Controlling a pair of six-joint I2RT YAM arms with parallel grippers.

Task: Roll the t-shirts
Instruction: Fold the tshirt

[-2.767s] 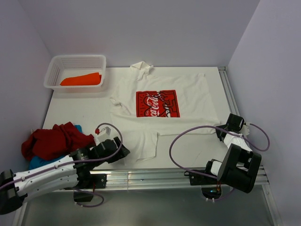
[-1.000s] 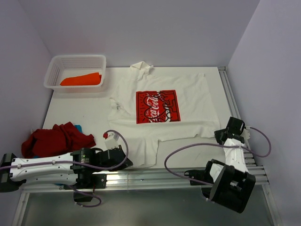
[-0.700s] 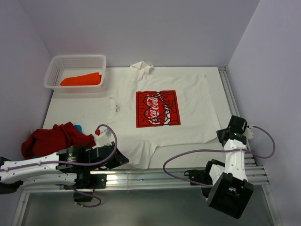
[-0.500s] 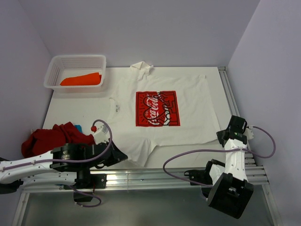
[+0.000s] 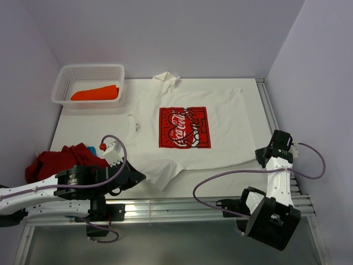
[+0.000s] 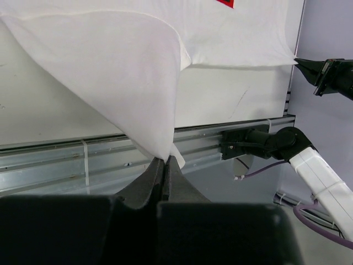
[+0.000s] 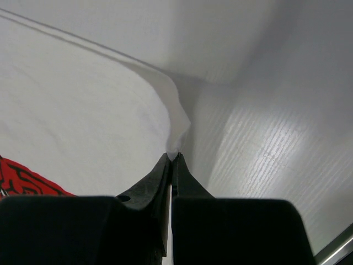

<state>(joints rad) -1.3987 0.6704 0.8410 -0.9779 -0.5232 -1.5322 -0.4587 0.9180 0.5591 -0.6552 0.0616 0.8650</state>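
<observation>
1. Table: white top, with a metal rail along the near edge.
2. White t-shirt: spread over the middle and right of the table, red print facing up. Its near edge is lifted off the surface at both corners.
3. Basket: white, at the far-left corner.
4. Dark red t-shirt: crumpled at the near-left, beside the left arm.
5. Orange t-shirt: lying inside the basket.
6. Left gripper: fully closed, pinching the near-left corner of the white t-shirt, which drapes down from the tips.
7. Right gripper: fully closed, pinching the near-right corner of the white t-shirt.
</observation>
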